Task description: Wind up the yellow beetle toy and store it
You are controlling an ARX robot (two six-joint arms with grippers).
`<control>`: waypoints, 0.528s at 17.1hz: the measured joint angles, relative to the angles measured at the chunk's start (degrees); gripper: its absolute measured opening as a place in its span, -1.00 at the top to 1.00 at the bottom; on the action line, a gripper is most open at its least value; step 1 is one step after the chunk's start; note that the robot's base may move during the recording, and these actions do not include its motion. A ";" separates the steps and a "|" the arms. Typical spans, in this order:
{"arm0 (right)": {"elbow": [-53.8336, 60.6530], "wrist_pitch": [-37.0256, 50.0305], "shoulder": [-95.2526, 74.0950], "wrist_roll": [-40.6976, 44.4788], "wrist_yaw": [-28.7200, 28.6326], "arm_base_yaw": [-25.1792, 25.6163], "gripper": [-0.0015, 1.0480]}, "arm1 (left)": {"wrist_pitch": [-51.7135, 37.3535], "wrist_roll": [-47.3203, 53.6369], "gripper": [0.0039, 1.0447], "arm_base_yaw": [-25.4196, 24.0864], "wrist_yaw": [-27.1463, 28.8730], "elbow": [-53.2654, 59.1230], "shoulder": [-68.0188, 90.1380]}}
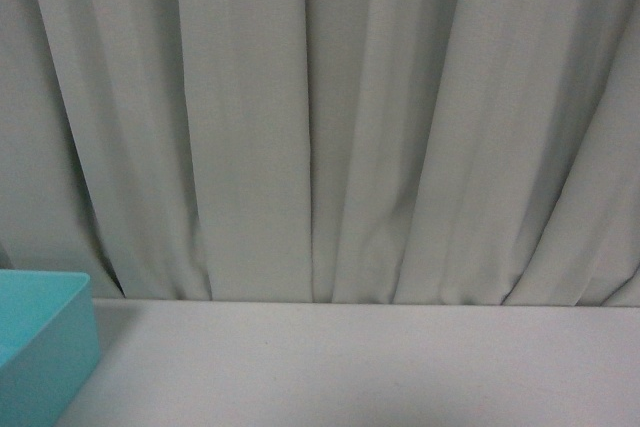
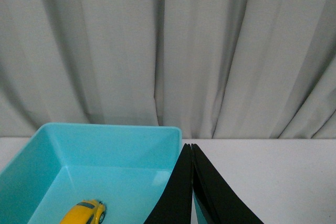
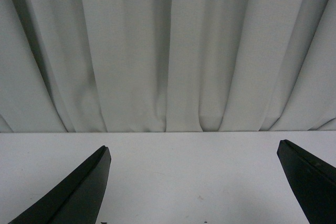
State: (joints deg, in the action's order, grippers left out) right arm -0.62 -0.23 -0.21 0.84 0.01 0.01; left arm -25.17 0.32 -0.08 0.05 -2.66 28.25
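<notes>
The yellow beetle toy [image 2: 84, 213] lies on the floor of a turquoise bin [image 2: 105, 145], partly cut off by the left wrist view's edge. My left gripper [image 2: 189, 146] is shut with its black fingers pressed together and nothing between them, hovering over the bin's right wall, apart from the toy. My right gripper [image 3: 193, 148] is open above bare white table, its two black fingers [image 3: 84, 187] spread wide and empty. Neither arm shows in the front view.
A corner of the turquoise bin [image 1: 45, 342] shows in the front view at the far left on the white table [image 1: 360, 367]. A pale grey curtain [image 1: 320, 117] hangs right behind the table's far edge.
</notes>
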 joint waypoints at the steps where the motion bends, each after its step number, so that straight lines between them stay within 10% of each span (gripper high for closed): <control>1: 0.00 0.00 0.00 0.00 0.00 0.00 -0.87 | 1.11 0.00 0.97 0.00 0.00 0.31 -1.57; 9: 0.00 0.00 0.00 -0.02 0.00 0.00 -0.87 | 10.23 0.00 0.97 0.00 -0.02 2.12 -13.44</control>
State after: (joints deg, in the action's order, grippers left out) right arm -0.62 -0.23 -0.21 0.82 0.01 0.01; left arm -14.94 0.32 -0.08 0.03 -0.54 14.81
